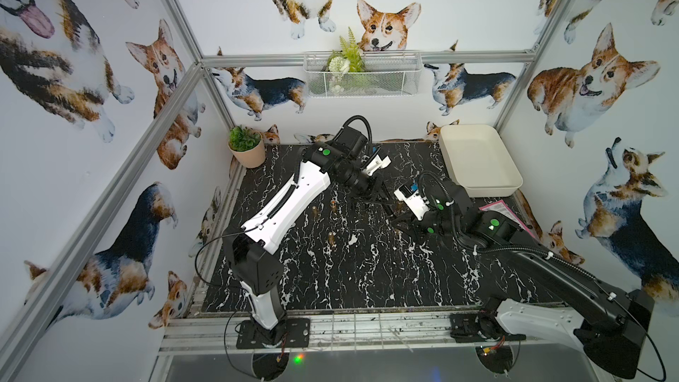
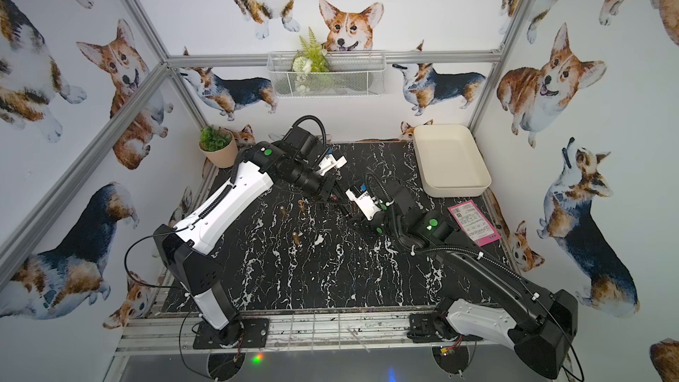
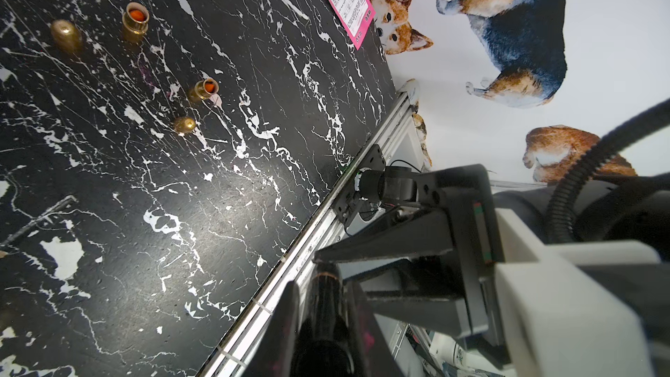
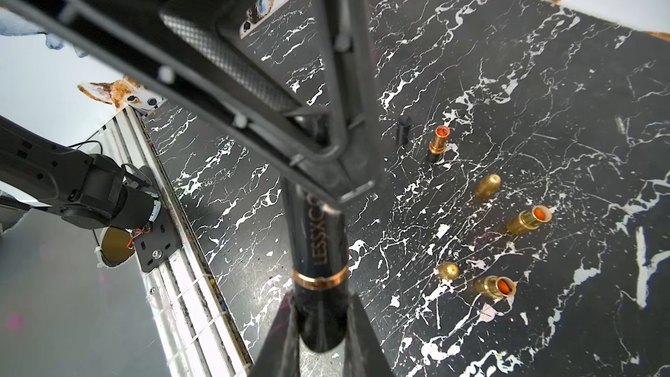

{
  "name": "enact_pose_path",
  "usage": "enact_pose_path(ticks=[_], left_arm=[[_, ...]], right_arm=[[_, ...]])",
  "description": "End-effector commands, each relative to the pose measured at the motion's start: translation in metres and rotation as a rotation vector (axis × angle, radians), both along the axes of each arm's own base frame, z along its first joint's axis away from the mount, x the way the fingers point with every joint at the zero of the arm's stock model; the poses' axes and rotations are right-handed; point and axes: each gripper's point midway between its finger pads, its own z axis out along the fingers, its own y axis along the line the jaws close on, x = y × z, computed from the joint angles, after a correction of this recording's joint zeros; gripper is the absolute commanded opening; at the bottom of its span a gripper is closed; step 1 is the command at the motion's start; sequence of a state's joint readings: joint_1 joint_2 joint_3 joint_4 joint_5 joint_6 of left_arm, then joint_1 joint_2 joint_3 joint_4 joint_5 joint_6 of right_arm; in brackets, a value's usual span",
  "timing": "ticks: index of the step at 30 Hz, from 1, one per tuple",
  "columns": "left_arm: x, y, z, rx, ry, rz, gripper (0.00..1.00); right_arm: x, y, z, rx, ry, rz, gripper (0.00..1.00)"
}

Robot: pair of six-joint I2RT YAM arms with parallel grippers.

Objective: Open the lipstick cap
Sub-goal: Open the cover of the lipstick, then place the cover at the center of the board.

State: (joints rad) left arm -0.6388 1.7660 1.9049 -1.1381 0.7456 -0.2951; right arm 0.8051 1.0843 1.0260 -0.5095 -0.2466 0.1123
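Note:
A black lipstick (image 4: 319, 244) with a copper ring and gold lettering hangs above the dark marble table (image 1: 367, 270). It is closed, and both grippers hold it. My left gripper (image 3: 323, 291) is shut on the long lettered end. My right gripper (image 4: 321, 302) is shut on the short end beyond the ring. I cannot tell which end is the cap. In both top views the two grippers meet tip to tip over the middle of the table, left (image 1: 382, 202) and right (image 1: 397, 220). There they hide the lipstick.
Several gold lipstick pieces stand or lie on the table left of the grippers: opened tubes (image 4: 529, 219) with orange inside, gold caps (image 4: 487, 186) and a black cap (image 4: 403, 128). A white tray (image 1: 477, 159) stands at the back right, a pink card (image 2: 474, 222) beside it. A potted plant (image 1: 246, 146) stands back left.

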Motion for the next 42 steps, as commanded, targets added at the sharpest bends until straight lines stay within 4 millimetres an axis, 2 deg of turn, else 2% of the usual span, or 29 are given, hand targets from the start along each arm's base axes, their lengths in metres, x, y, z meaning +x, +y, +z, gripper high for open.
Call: enact_pose_path(ticks=[1,10,17,22,25,27,32,42], left_arm=[[0.007,0.008,-0.005,0.026,-0.004,0.026,0.00],[0.023,0.018,-0.002,0.016,-0.011,0.075,0.00],[0.050,0.047,-0.003,0.047,-0.050,0.210,0.00],[0.060,0.060,-0.007,0.068,-0.068,0.272,0.00],[0.065,0.071,-0.030,0.184,-0.129,0.315,0.00],[0.068,0.080,-0.057,0.319,-0.196,0.342,0.00],[0.063,0.067,-0.102,0.457,-0.299,0.330,0.00],[0.080,0.058,-0.163,0.542,-0.426,0.386,0.00]], right_arm=[[-0.004,0.001,0.003,0.024,0.004,0.002,0.01],[-0.014,-0.001,-0.005,0.008,0.031,0.014,0.00],[-0.015,-0.009,-0.008,0.003,0.019,-0.015,0.00],[-0.011,-0.015,-0.004,0.017,-0.012,-0.057,0.00],[-0.005,-0.019,0.009,0.050,-0.057,-0.095,0.00],[-0.001,-0.022,0.023,0.086,-0.102,-0.127,0.00],[0.008,-0.031,0.041,0.105,-0.173,-0.187,0.00],[0.013,-0.040,0.039,0.078,-0.202,-0.228,0.00]])
